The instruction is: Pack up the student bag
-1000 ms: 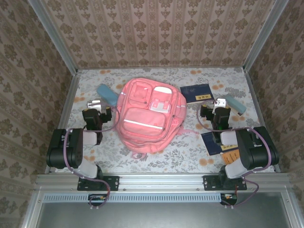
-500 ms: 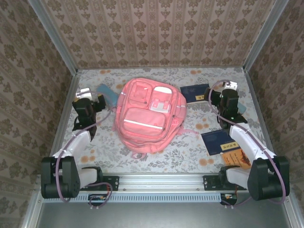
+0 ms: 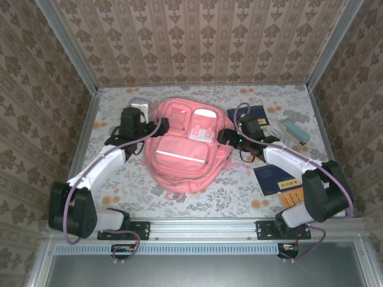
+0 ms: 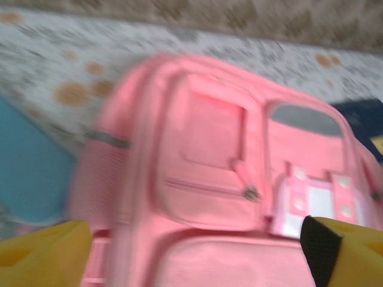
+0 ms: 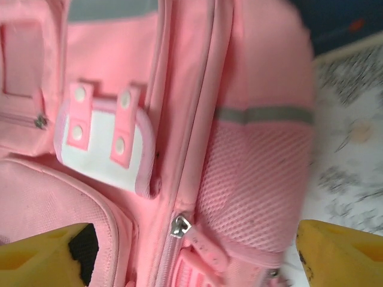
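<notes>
Top external: student bag (image 3: 179, 156) lies central on table (image 3: 203, 200), off its edges.

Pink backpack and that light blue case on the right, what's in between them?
In the top view, a dark blue book and the right arm lie between the backpack and the blue case.

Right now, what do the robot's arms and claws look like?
The left arm and right arm have white links, black joints and a thin purple cable each. The claw fingers are yellow, with black inner pads.
</notes>
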You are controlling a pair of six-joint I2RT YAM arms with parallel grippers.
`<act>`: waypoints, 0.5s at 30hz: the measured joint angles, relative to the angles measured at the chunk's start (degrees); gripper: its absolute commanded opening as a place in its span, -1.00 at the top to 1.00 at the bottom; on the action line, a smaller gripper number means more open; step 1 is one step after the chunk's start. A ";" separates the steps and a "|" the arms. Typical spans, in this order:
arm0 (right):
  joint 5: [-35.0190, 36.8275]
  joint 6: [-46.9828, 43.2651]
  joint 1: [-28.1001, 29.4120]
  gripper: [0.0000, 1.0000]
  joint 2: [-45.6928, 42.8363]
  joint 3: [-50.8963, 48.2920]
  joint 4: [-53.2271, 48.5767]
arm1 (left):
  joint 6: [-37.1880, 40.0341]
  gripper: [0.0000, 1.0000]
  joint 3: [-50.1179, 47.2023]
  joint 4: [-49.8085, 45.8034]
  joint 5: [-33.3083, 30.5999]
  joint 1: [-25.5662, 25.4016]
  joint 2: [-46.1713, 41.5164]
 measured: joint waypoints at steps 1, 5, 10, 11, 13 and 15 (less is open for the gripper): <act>-0.13 0.98 0.37 -0.67 1.20 0.22 -0.02 | -0.57 -0.58 0.94 -0.92 0.68 -1.49 2.01; -0.04 3.93 0.66 -0.62 5.64 1.57 -0.13 | -2.21 -0.47 5.51 -3.91 1.68 -6.40 10.36; 0.24 4.94 0.66 -0.60 9.86 5.05 -0.79 | -4.31 -0.38 9.11 -6.43 1.97 -7.98 18.43; 0.20 4.90 0.66 -0.59 10.93 6.23 -0.96 | -4.55 -0.37 10.27 -7.34 1.75 -7.98 20.09; -0.17 4.63 0.66 -0.57 13.70 9.22 -1.11 | -4.96 -0.33 12.15 -8.31 1.09 -7.89 23.04; -0.42 3.89 0.66 -0.55 16.70 12.26 -1.27 | -5.27 -0.31 14.01 -9.18 0.17 -7.52 25.24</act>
